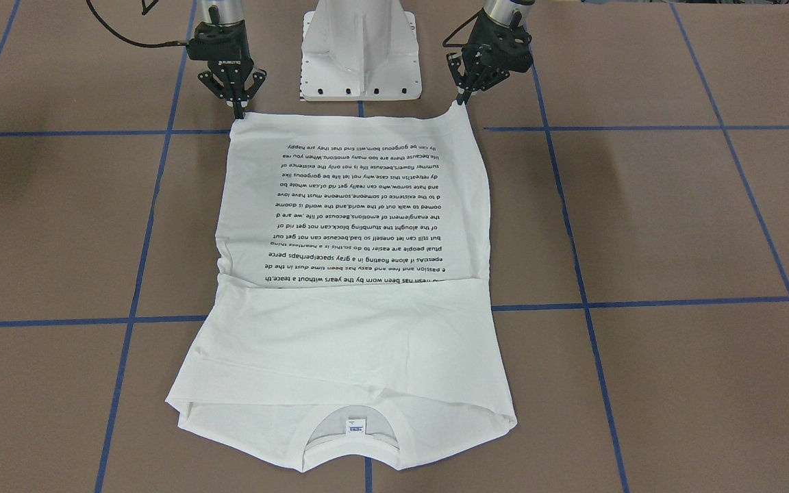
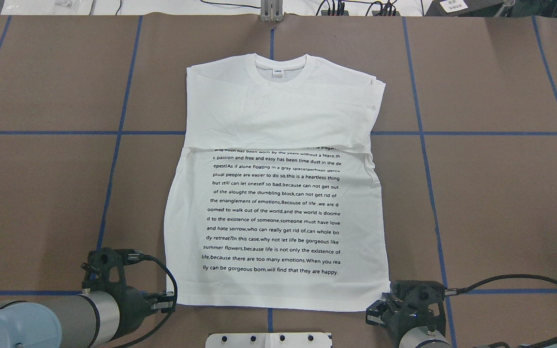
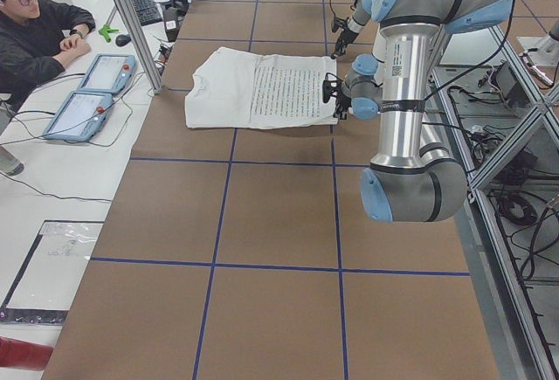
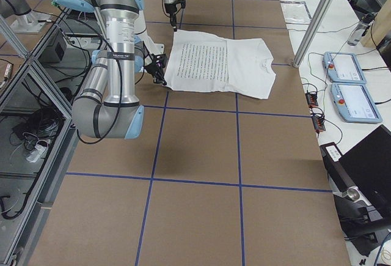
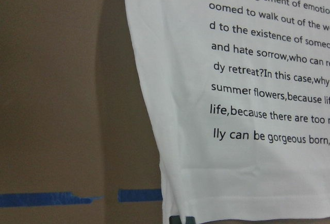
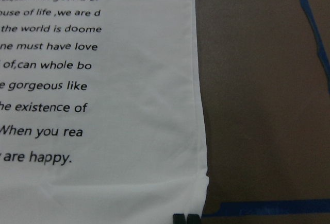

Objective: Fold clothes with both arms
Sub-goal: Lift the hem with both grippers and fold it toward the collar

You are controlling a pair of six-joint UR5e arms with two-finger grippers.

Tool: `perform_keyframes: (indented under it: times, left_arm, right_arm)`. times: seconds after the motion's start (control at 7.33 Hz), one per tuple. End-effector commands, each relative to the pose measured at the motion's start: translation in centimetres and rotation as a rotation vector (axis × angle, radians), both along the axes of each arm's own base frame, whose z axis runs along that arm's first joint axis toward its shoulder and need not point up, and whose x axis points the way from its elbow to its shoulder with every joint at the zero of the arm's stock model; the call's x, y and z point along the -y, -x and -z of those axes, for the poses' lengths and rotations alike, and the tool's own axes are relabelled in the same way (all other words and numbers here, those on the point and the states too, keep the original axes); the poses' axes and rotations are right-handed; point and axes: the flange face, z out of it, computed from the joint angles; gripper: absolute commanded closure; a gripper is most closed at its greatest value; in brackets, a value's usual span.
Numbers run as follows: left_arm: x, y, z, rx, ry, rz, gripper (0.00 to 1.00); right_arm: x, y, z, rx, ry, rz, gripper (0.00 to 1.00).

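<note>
t-shirt (image 2: 278,193) flat, long axis fore-aft — hem (image 2: 278,302) toward pedestal (image 1: 360,55), collar (image 2: 281,61) away

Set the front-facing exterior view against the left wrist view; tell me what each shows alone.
Front-facing only: the right gripper, the whole left gripper, the neck label, the pedestal base. Left wrist only: the printed text upright and large. Both: the T-shirt, its hem corner on the brown table, blue tape beside it.

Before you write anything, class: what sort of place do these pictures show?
Probably a robotics lab: the left arm and right arm stand at a table gridded with blue tape, and an operator sits by control tablets.
</note>
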Motion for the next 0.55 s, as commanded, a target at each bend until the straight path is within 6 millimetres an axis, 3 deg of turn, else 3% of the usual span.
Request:
perform_keyframes:
  times: [0.0,0.14,0.27,0.41]
  left_arm:
    - [-1.0,6.8,4.3,-0.045,0.027,-0.056,1.0]
    - [-1.2,12.1,8.6,-0.06,0.049,-0.082,1.0]
    - [-1.2,16.0,11.5,-0.053,0.08,-0.115,1.0]
    - [0.5,16.2,13.0,-0.047,0.082,-0.08,1.0]
  right_arm:
    - [0.5,-8.5,7.1,-0.027,0.06,0.05,1.0]
    - [0.7,-13.2,10.7,-0.007,0.103,0.082,1.0]
    - [1.9,-14.5,12.5,0.021,0.151,0.071,1.0]
    - [4.1,-15.5,13.3,0.017,0.175,0.049,1.0]
